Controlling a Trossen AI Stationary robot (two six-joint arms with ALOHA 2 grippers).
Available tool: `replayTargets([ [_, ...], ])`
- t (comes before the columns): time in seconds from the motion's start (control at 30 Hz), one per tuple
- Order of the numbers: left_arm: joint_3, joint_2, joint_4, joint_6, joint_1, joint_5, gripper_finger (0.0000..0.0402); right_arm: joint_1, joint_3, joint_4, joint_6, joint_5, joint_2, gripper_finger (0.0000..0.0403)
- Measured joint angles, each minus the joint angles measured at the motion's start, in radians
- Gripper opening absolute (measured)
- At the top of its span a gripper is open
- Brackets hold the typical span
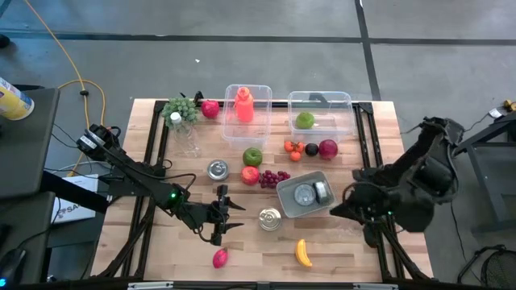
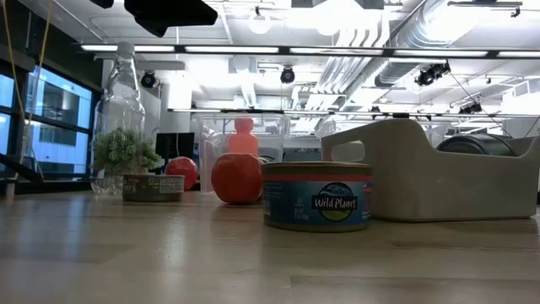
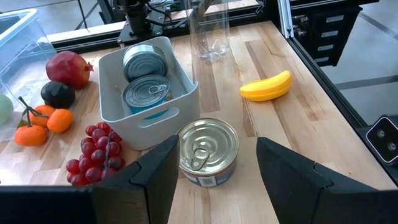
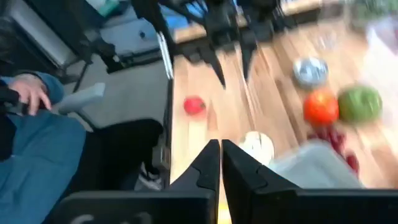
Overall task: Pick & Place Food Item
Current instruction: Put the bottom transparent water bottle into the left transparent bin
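Note:
An unopened tin can (image 1: 270,219) (image 3: 208,149) stands on the wooden table just ahead of my left gripper (image 1: 229,214) (image 3: 211,171). That gripper is open and level, its fingers short of the can and touching nothing. A grey bin (image 1: 284,193) (image 3: 186,102) holding two more cans stands behind it. My right gripper (image 1: 333,212) (image 4: 221,163) is shut and empty, raised above the table's right side beside the bin. In the low view the labelled can (image 2: 316,196) rests on its base in front of the bin (image 2: 430,181).
A banana (image 1: 303,252) and a pink fruit (image 1: 219,258) lie near the front edge. Red apple (image 1: 250,174), green apple (image 1: 252,156), grapes (image 1: 275,177), another can (image 1: 217,169) and tangerines (image 1: 294,148) fill the middle. Two clear tubs (image 1: 320,121) stand at the back. A seated person's sleeve (image 4: 31,143) shows beyond the table.

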Motion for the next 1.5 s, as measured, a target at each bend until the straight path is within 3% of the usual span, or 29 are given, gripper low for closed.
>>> replayTargets([
  [0.13,0.0,0.0,0.0,-0.002,0.0,0.0,0.0208,0.057,0.0,-0.161,0.167,0.08,0.0,0.0002],
  [0.37,0.0,0.0,0.001,-0.002,0.0,0.0,0.0208,0.176,0.0,-0.466,0.462,0.321,-0.004,0.0002],
  [0.53,0.0,0.0,0.001,-0.002,0.0,0.0,0.0208,0.237,0.0,-0.515,0.645,0.278,-0.004,0.0002],
  [1.13,0.0,0.0,0.002,-0.047,0.005,0.0,0.0208,0.236,0.0,-0.488,0.744,0.218,-0.003,0.0006],
  [1.3,0.0,0.0,0.002,-0.047,0.005,0.0,0.0208,0.237,0.0,-0.454,0.75,0.221,-0.003,0.0045],
  [1.5,0.0,0.0,0.002,-0.047,0.005,0.0,0.0208,0.236,0.0,-0.429,0.745,0.222,-0.003,0.0133],
])
